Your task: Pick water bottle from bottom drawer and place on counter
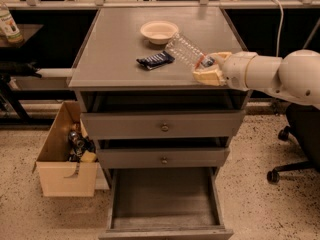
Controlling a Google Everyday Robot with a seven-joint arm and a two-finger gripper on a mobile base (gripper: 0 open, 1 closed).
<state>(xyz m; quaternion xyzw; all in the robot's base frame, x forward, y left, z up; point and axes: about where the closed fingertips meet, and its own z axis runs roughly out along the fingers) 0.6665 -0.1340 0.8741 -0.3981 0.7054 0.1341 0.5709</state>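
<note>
The water bottle [184, 49] is clear and ribbed, with a reddish band near its neck. It is tilted over the right side of the counter [115, 59], body end toward the bowl. My gripper [209, 68] is shut on the bottle's neck end, at the counter's front right corner. The white arm reaches in from the right. The bottom drawer [165, 204] stands pulled open at the foot of the cabinet, and its tray shows nothing inside.
A cream bowl [159, 32] and a dark snack packet [155, 60] lie on the counter. A cardboard box [67, 156] with items stands left of the cabinet. A green-labelled bottle [8, 25] stands far left. An office chair base [292, 154] is at the right.
</note>
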